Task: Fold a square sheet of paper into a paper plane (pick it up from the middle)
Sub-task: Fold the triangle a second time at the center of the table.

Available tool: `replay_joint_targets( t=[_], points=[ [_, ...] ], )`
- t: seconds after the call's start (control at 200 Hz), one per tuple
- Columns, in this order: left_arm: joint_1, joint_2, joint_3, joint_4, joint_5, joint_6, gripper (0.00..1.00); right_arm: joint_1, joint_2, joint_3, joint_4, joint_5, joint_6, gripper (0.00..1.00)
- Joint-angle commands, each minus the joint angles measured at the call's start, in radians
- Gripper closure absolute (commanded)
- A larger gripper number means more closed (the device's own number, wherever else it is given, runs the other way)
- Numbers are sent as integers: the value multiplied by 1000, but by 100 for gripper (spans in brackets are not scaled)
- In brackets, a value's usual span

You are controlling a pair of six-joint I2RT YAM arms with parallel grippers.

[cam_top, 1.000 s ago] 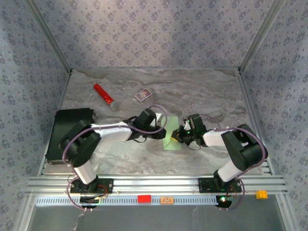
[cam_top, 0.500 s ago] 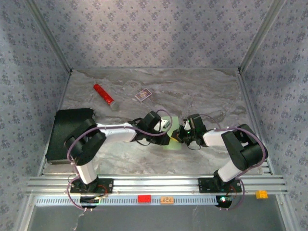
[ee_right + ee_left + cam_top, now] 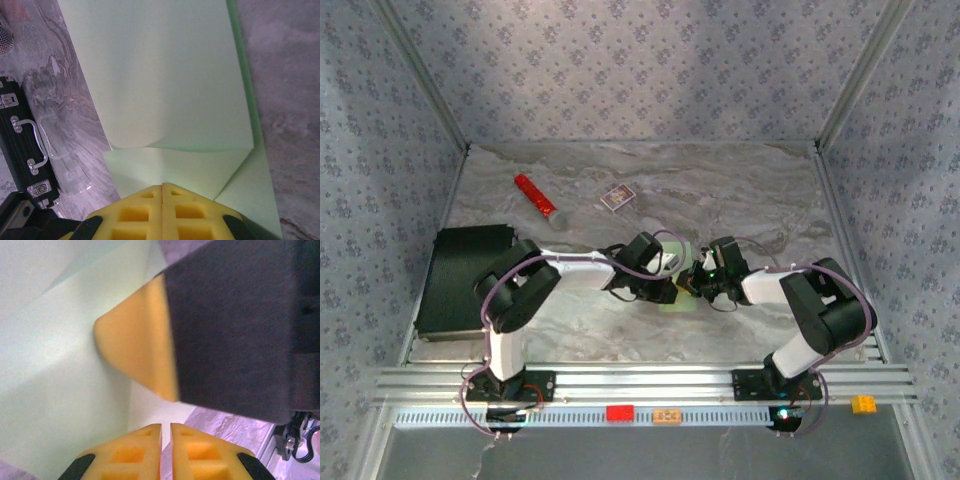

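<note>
The square sheet of paper point(image 3: 678, 301) is pale green and lies partly folded on the marble table between the two arms, mostly hidden under them. My left gripper point(image 3: 669, 287) is closed down to a thin slit at the sheet's edge point(image 3: 60, 390), with the paper running into the slit point(image 3: 166, 427). My right gripper point(image 3: 693, 284) faces it at close range, and one of its yellow fingers point(image 3: 135, 350) looms over the paper. In the right wrist view the right gripper point(image 3: 162, 186) is shut, tips against the sheet point(image 3: 160, 75), where a folded flap overlaps a lower layer.
A red cylinder point(image 3: 535, 196) and a small purple-and-white card box point(image 3: 616, 197) lie at the back left. A black case point(image 3: 465, 280) sits along the left edge, its handle and latches point(image 3: 25, 150) well away from the paper. Patterned walls enclose the table.
My left arm has swung right, up to the right gripper, and its jaws have closed from partly open to a thin slit. The right arm has not moved.
</note>
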Motion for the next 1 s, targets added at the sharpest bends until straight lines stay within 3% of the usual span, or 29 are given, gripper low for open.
replay_joint_targets(
  t=[0.0, 0.994],
  points=[
    [-8, 14, 15, -55, -4, 33, 88, -15, 16, -13, -96, 77, 4, 94],
    [-8, -85, -164, -55, 26, 20, 89, -42, 2, -18, -123, 67, -16, 94]
  ],
)
